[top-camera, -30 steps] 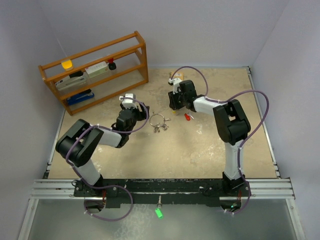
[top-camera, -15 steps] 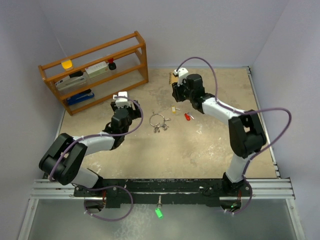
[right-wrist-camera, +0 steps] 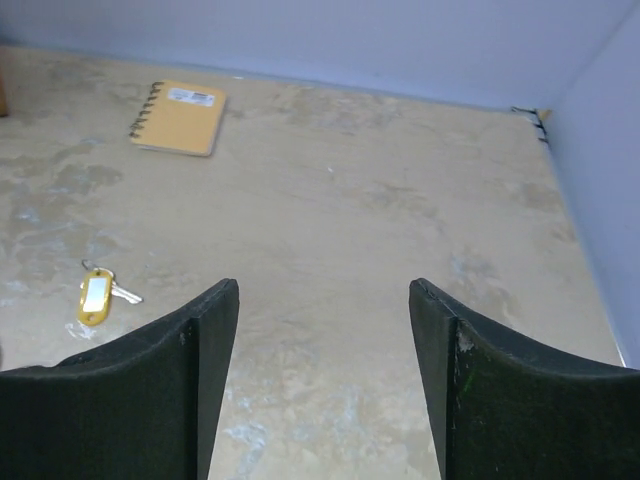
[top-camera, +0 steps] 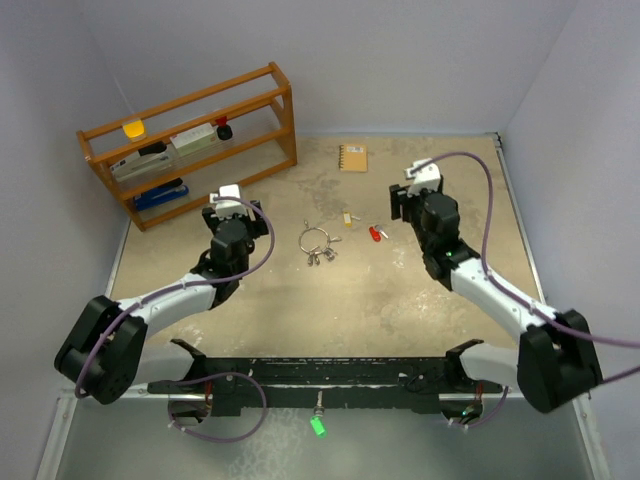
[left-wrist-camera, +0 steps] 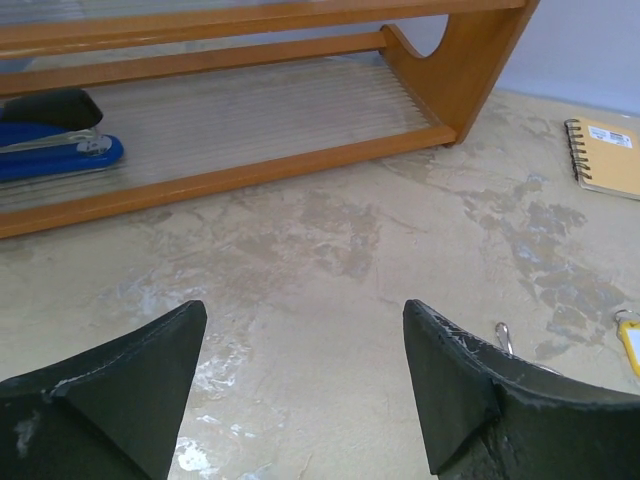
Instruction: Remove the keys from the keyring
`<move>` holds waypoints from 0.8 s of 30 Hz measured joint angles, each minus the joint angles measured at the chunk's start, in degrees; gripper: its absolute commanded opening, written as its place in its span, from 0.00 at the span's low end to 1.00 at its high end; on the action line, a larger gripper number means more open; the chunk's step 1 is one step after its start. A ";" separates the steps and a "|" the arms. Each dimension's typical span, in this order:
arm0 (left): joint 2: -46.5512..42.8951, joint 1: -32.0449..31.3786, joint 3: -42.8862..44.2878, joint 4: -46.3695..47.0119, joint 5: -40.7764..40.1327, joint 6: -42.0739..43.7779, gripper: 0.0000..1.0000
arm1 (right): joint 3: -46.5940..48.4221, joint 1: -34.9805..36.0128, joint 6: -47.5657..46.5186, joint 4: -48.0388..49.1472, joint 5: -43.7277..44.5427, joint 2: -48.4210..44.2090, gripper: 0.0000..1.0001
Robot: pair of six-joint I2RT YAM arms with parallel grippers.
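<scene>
Your left hand (left-wrist-camera: 300,330) and right hand (right-wrist-camera: 325,300) are hanging wide open and empty, flanking the keyring (top-camera: 314,239) mid-frame. The silver keys (top-camera: 320,256) are off the ring, so you're done.

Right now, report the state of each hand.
Left hand: open, holding nothing.
Right hand: open, holding nothing.

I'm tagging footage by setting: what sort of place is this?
Probably a robotics lab test cell, not a home or office: plain walls box in a tabletop, the left arm and right arm sit on a rail, and a wooden rack and notebook look like staged props.
</scene>
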 measured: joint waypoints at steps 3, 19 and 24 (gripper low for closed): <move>-1.92 0.00 -0.68 -1.38 -1.01 0.02 0.78 | -4.98 -0.07 0.87 0.85 3.91 -6.67 0.76; -11.06 0.00 -2.97 -6.27 -4.13 0.94 0.79 | -14.53 -0.07 1.73 5.42 15.21 -20.92 0.78; -14.05 0.00 -4.90 -7.28 -5.99 1.29 0.80 | -15.19 -0.07 1.92 6.84 16.68 -21.75 0.79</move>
